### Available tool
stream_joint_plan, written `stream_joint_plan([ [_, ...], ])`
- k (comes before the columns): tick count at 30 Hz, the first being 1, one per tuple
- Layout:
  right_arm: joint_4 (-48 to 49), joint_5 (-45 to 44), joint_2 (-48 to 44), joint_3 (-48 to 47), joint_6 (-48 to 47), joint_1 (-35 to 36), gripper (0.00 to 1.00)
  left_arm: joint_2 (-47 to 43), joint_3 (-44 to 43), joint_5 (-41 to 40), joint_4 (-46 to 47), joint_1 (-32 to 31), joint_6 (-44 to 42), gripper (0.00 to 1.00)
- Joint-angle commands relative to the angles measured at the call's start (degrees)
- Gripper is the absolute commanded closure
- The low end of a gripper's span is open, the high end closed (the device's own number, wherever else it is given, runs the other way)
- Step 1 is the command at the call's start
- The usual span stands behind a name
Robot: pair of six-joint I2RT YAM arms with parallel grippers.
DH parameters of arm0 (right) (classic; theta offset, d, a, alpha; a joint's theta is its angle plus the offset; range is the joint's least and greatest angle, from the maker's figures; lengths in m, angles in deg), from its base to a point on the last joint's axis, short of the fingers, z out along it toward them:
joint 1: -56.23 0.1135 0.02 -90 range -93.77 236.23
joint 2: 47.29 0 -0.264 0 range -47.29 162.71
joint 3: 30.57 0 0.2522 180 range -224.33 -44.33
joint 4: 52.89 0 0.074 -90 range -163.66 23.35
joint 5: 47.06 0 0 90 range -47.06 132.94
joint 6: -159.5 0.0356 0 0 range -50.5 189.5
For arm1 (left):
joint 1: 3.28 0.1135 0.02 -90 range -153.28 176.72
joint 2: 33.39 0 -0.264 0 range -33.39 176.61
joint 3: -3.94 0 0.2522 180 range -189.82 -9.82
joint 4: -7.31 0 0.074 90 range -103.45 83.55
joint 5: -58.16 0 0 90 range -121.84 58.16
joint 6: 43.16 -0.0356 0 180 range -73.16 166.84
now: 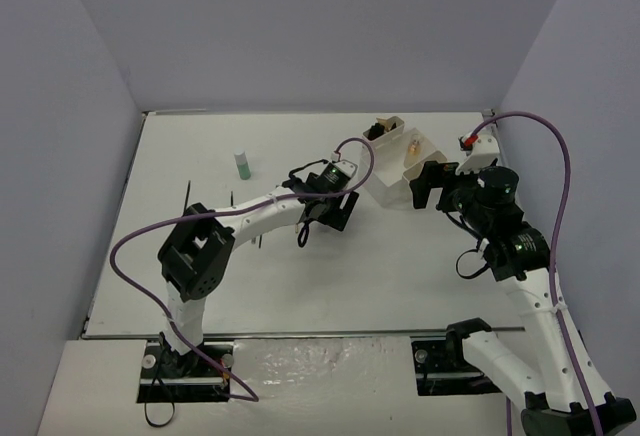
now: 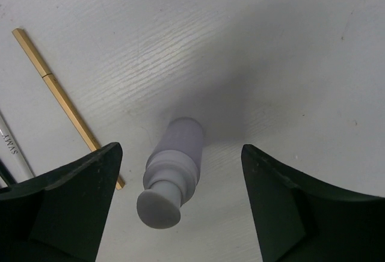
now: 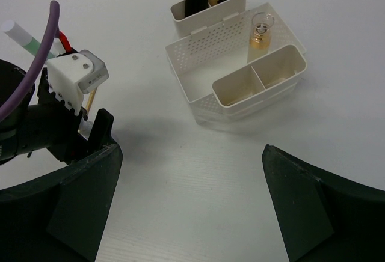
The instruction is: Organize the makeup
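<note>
Straddling the grey bottle (image 2: 175, 157), the left end effector (image 2: 180, 181) gapes.

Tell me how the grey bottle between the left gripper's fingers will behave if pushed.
The grey bottle is round and narrow, so it would probably tip if it is standing, then roll. Its smooth surface may slip between the hard fingers of the left gripper. It looks small and plastic, so likely light.
</note>
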Motion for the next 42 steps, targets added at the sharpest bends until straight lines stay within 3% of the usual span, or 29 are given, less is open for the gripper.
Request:
stream_joint_plan([
  [1, 3.21, 0.97, 0.38, -0.66, -0.59, 0.75, 0.00, -7.63, -2.33, -2.35, 1.01, -0.03, 0.26, 0.16],
  [3, 3.04, 1.70, 0.57, -0.85, -0.78, 1.02, 0.00, -9.41, -3.44, -3.32, 0.06, -0.03, 0.25, 0.11],
  [10, 1.49, 4.53, 6.63, -3.40, -1.93, 4.36, 0.01, -20.41, -3.38, -9.67, -2.94, 2.75, -0.28, 0.09],
  [19, 1.39, -4.47, 24.01, -8.98, -1.62, 21.45, 0.02, -45.41, 10.17, -13.96, -5.95, 16.29, -1.42, 0.05],
  [27, 3.06, -10.38, 36.84, -13.76, -0.22, 29.62, 0.05, -62.67, 23.40, -19.06, -6.40, 20.88, -4.28, 0.03],
  [34, 3.04, -12.70, 45.56, -18.90, 0.01, 31.16, 0.13, -67.83, 29.93, -22.09, -8.25, 21.76, -6.55, 0.03],
  [42, 2.94, -12.18, 52.55, -23.02, 0.98, 31.17, 0.25, -70.71, 31.60, -23.99, -8.39, 21.94, -7.05, 0.03],
])
